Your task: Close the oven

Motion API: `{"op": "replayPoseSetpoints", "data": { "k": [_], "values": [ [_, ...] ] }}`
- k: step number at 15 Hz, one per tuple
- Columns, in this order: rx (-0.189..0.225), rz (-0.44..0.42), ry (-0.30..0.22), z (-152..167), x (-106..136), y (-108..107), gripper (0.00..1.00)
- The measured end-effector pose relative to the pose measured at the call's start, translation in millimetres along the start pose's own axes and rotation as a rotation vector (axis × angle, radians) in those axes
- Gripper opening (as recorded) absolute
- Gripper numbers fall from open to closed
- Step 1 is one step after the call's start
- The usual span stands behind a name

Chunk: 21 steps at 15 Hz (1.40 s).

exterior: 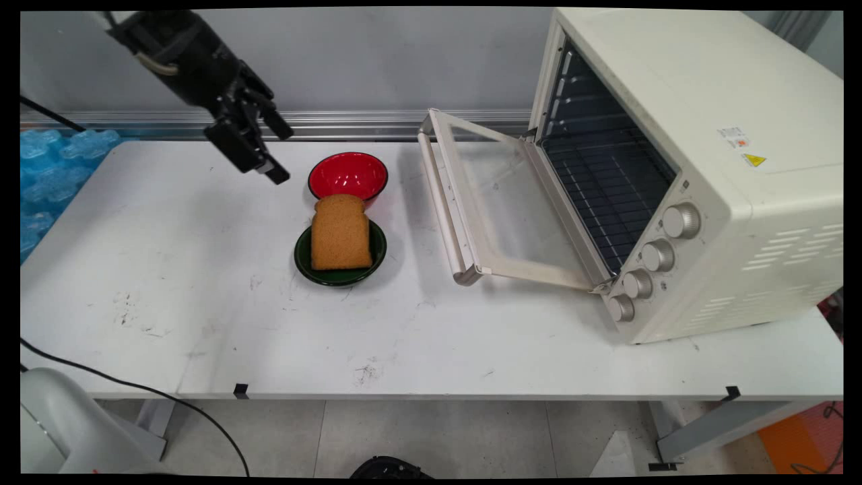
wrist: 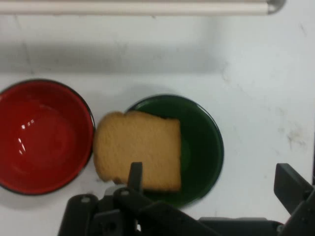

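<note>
Toast slice (exterior: pixel 341 232), golden brown, lies flat across a dark green dish (exterior: pixel 340 276) near the middle of the white worktop (exterior: pixel 202 303); its rounded top edge hangs over the dish's far rim and reaches the red bowl (exterior: pixel 347 174) just behind. That is the thing my gripper is nearest to, so I start there and then go by size.

The worktop I am working over is scuffed and fills most of the main view. On its right end stands a large cream toaster oven (exterior: pixel 700 168), four knobs down its front panel, wire racks visible inside. Its glass door (exterior: pixel 498 202) is swung down open, the handle bar pointing toward the dishes but well apart from them. At the far left edge I see a heap of blue bubble wrap (exterior: pixel 54 175).

My black gripper (exterior: pixel 269 151) hangs in the air above the worktop's far side, left of the red bowl and touching nothing. In the hand view the fingers (wrist: pixel 293 189) stand wide apart, with nothing between them, and the toast, green dish (wrist: pixel 202 147) and red bowl (wrist: pixel 39 137) lie below.
</note>
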State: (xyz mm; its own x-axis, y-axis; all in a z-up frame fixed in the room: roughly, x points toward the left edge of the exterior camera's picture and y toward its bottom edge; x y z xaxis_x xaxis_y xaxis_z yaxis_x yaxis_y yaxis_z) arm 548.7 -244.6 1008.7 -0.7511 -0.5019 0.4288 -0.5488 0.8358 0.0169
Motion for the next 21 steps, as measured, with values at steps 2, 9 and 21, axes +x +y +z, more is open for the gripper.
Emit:
{"op": "replayPoseSetpoints", "data": {
  "k": [2, 9, 21],
  "values": [
    [0.006, -0.005, 0.015, 11, 5, -6, 1.0],
    [0.019, -0.001, 0.058, 58, 19, -21, 1.0],
    [0.034, 0.018, 0.093, 156, 30, -41, 1.0]
  ]
}}
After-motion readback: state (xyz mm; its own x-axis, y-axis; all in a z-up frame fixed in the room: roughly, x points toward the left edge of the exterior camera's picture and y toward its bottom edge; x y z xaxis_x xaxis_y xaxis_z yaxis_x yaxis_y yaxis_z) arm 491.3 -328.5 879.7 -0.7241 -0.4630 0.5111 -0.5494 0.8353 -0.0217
